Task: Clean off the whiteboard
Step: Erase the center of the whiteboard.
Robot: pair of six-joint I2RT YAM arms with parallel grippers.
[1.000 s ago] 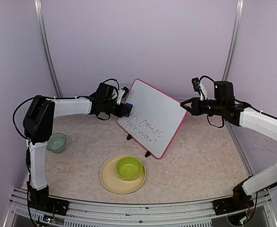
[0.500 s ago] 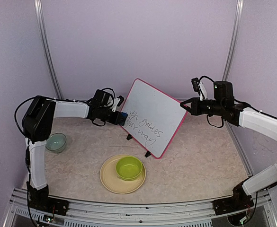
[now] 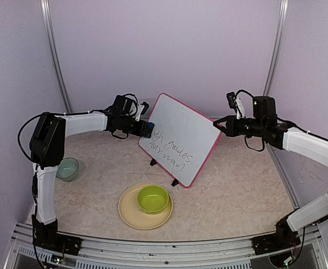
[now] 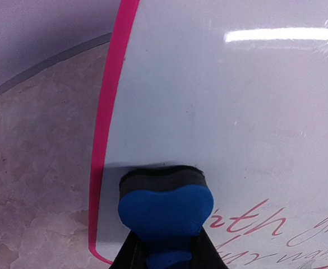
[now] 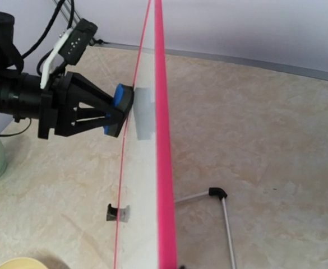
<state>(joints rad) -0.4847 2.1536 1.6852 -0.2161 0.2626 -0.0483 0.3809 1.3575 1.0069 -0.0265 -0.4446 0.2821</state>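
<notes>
Eraser [image 4: 165, 204] clamped in my left claw [image 3: 145, 129], pad flat on whiteboard [image 3: 180, 126] beside the writing; right claw [image 3: 222, 126] pinches its right edge, I judge against tipping.

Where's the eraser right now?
In the top view it sits left of centre: the eraser is held in the left hand against the whiteboard, near its left edge, beside the handwriting.
</notes>
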